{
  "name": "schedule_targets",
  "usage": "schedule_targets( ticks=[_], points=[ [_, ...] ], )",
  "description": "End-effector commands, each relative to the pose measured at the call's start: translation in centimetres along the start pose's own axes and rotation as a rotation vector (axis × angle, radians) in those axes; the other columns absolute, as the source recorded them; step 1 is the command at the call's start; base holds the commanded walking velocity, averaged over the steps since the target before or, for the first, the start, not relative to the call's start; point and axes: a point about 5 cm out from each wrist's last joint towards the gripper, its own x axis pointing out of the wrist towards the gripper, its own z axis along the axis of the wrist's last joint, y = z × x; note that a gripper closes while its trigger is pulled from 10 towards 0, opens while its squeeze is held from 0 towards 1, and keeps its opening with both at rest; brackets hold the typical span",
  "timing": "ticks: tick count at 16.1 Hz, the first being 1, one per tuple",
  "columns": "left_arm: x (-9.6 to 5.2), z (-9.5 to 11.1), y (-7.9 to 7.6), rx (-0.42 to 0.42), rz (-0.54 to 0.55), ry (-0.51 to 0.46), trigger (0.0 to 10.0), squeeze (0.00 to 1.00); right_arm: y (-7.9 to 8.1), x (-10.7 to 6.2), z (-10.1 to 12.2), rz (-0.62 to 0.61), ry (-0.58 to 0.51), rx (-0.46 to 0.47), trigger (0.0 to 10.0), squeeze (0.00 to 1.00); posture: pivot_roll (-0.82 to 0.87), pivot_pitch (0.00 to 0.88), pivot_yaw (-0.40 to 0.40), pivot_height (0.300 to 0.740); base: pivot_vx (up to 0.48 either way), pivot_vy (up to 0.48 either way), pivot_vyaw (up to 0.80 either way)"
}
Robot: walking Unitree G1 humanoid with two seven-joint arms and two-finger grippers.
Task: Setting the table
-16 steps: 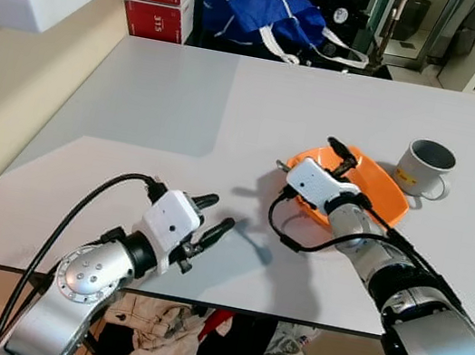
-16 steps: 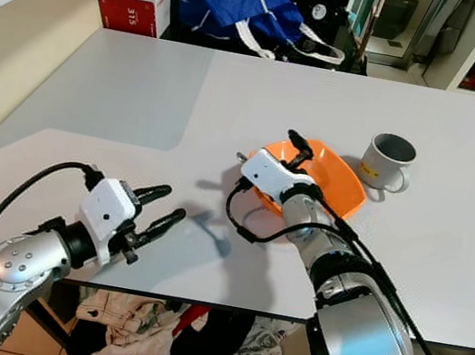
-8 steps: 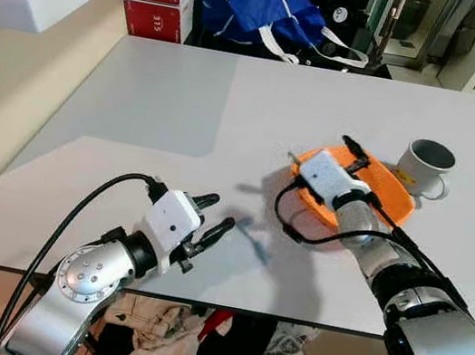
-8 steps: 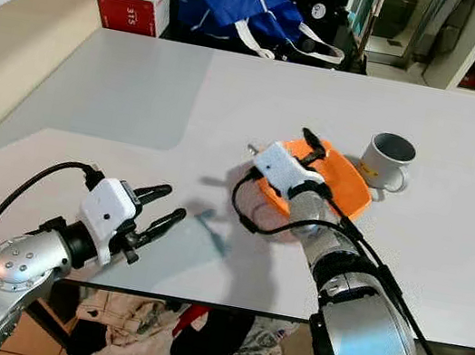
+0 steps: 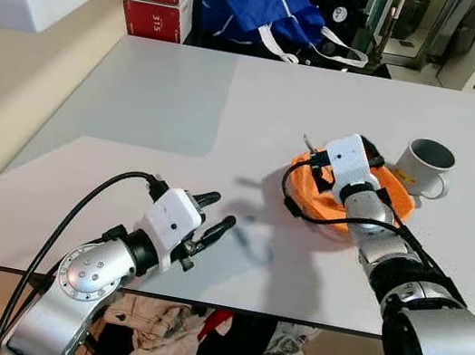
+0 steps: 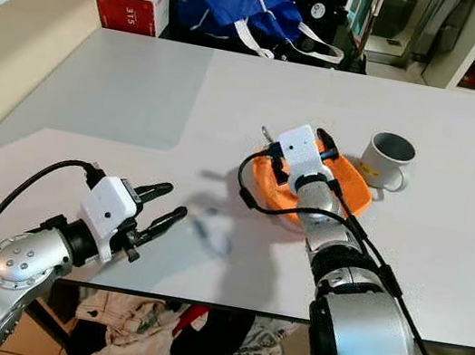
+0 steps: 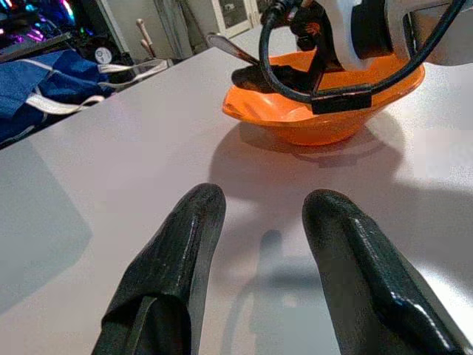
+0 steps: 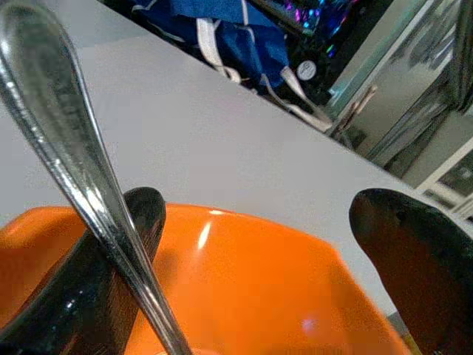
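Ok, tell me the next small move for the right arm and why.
Probably draw the right gripper up and back from the orange bowl. Its fingers stand apart in the right wrist view, and the metal spoon leans on one finger over the bowl, so the utensil looks released; the left gripper hovers open above the table.

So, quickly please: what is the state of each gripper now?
Left gripper: open, holding nothing, over the table.
Right gripper: open over the orange bowl; a metal utensil handle leans against one finger.
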Motion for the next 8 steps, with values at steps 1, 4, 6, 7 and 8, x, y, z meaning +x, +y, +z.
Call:
schedule_targets(
  ticks=[1,4,6,7,8],
  points=[
    [0.14,-0.05,0.08,0.013,-0.001,0.006,10.0,0.00,-0.09,0.18,0.25,0.002,0.008,0.052,10.0,0.00,0.17,0.000,0.033,0.740,0.000,0.000,0.00],
    [0.11,-0.07,0.09,0.013,0.001,0.007,10.0,0.00,-0.26,0.16,-0.05,0.000,0.033,0.159,10.0,0.00,0.17,0.000,0.034,0.740,0.000,0.000,0.00],
    [0.10,-0.08,0.12,0.014,0.002,0.008,10.0,0.00,-0.14,0.15,-0.22,0.019,0.049,0.198,10.0,0.00,0.17,0.000,0.033,0.740,0.000,0.000,0.00],
    [0.09,-0.09,0.11,0.014,0.001,0.009,10.0,0.00,0.11,0.11,-0.33,0.027,0.056,0.216,10.0,0.00,0.17,0.000,0.032,0.740,0.000,0.000,0.00],
    [0.10,-0.10,0.14,0.016,0.003,0.009,10.0,0.00,0.27,0.10,-0.37,0.033,0.060,0.234,10.0,0.00,0.17,0.000,0.033,0.740,0.000,0.000,0.00]
  ],
)
